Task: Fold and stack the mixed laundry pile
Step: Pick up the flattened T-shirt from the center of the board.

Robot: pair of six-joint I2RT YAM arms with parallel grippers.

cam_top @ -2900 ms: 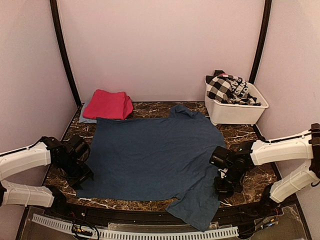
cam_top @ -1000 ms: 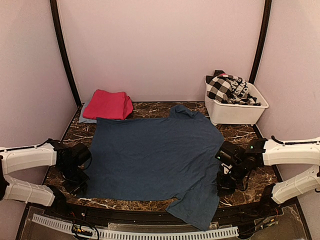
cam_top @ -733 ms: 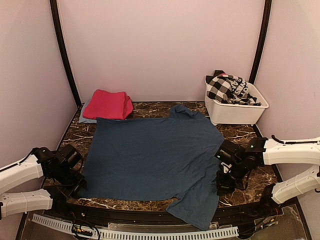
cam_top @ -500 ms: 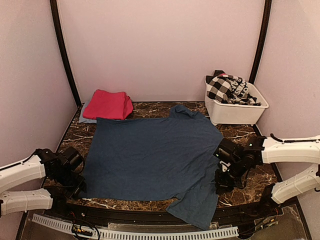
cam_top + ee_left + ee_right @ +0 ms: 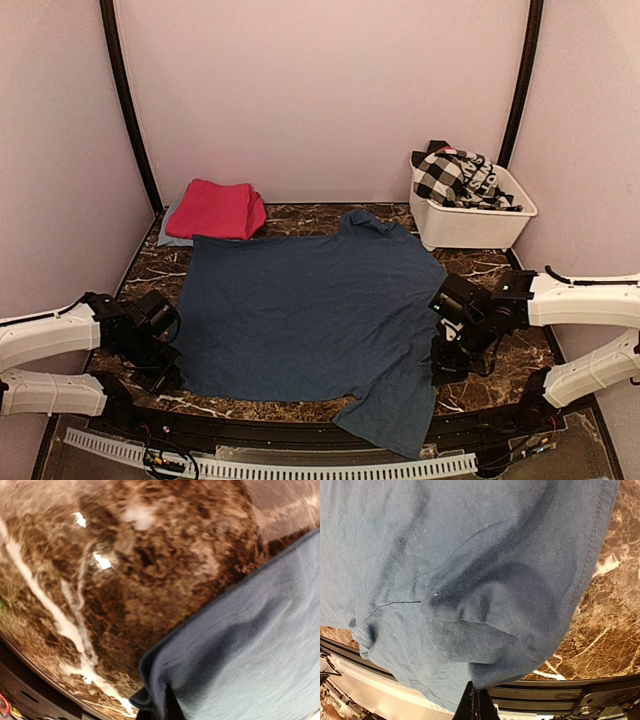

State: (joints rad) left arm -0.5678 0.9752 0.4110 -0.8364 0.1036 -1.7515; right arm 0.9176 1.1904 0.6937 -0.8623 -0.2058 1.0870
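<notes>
My left hand (image 5: 168,375) has just closed. It is now pinched together on the near-left corner of the navy-blue T-shirt, and the wrist view shows that corner bunched at my fingertips. My right hand (image 5: 440,368) stays clamped on the T-shirt's near-right edge, where the cloth puckers. The T-shirt lies spread flat across the middle of the marble surface (image 5: 480,265), with one flap hanging over the near edge. A magenta-pink cloth (image 5: 215,208) sits folded at the far left on a light-blue piece (image 5: 170,234). A black-and-white checked garment (image 5: 455,178) fills the white tub (image 5: 470,225) at the far right. With both near corners held, I judge the first fold, away from me, can begin.
</notes>
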